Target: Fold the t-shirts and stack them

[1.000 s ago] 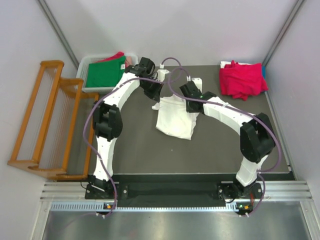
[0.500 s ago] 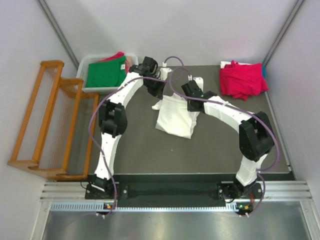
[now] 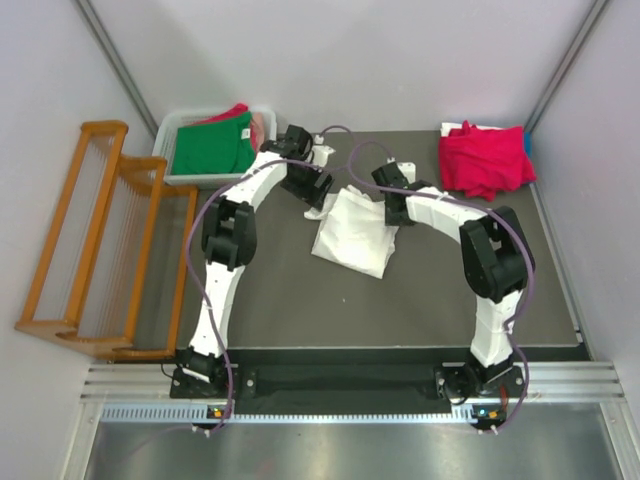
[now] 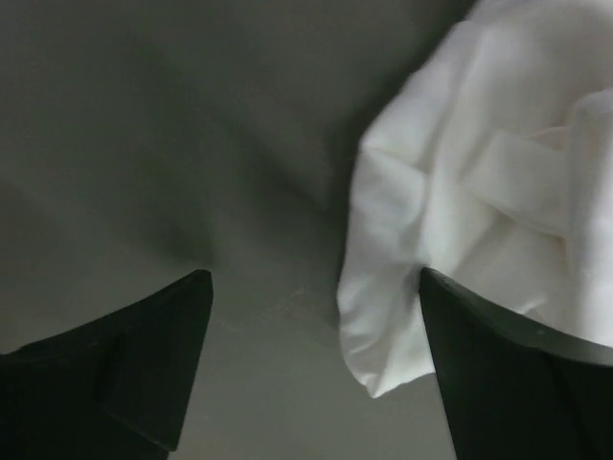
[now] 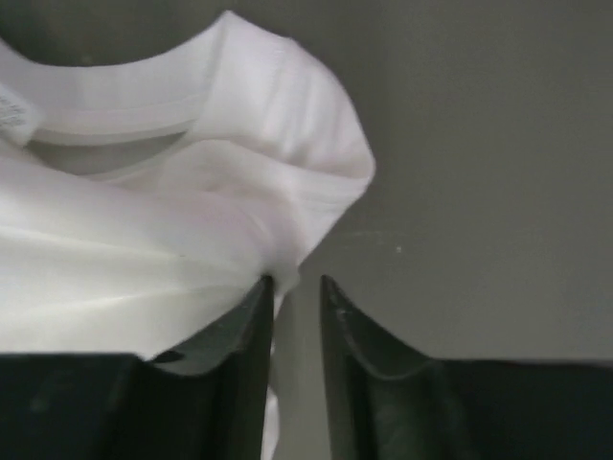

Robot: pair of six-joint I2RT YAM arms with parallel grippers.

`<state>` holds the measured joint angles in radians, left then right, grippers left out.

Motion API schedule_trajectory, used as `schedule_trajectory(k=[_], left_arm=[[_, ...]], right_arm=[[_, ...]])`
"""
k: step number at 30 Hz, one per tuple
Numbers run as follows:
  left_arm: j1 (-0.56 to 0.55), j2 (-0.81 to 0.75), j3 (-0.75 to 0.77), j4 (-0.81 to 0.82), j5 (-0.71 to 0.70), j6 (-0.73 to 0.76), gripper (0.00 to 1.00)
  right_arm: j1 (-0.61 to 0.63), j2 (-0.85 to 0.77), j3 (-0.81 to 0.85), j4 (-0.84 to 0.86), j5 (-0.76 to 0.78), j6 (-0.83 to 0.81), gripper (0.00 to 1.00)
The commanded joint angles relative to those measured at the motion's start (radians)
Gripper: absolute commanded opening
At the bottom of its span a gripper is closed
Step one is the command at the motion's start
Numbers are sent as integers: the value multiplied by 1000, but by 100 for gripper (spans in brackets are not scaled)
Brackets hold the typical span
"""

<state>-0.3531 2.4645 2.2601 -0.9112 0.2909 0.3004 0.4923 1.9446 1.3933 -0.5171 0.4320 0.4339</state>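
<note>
White t-shirt is lying part-folded mid desk, toward the far edge, collar end bunching btwn the two arms. Left end effector is standing wide apart w/ nothing in it, hovering low by the shirt's rumpled corner. One finger is sitting just beside the cloth. Right end effector is only narrowly apart, w/ the collar-side edge sitting right at the gap. Prob not clamping, but can't tell if hem is catching on a finger. Red t-shirts are piling at the far right corner, green t-shirt is lying in the basket off the far left corner.

Risks imo:
- Right arm pulling away w/ cloth hanging on a finger, dragging the fold open.
- Left finger brushing the loose corner, doing the same.
- Fold is looking lumpy and skewed, so the next crease is prob going crooked and the stack leaning, unless someone's flattening it first.
</note>
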Motion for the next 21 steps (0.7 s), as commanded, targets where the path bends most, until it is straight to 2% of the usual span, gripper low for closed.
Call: schedule_trajectory(k=[1, 6, 9, 13, 18, 21], left_arm=[[23, -38, -40, 61, -96, -15, 98], [34, -140, -63, 80, -102, -12, 98], [60, -209, -80, 75, -93, -18, 98], [150, -331, -148, 106, -38, -66, 98], [284, -481, -178, 101, 106, -132, 98], [345, -599, -285, 115, 184, -138, 98]], right_arm=[[-32, 1, 59, -35, 68, -14, 52], [-32, -21, 111, -80, 140, -35, 90], [-31, -52, 139, -89, 152, -58, 91], [-21, -108, 148, -95, 143, -80, 86], [12, -157, 148, -126, 143, -78, 90], [31, -190, 118, -118, 107, -64, 87]])
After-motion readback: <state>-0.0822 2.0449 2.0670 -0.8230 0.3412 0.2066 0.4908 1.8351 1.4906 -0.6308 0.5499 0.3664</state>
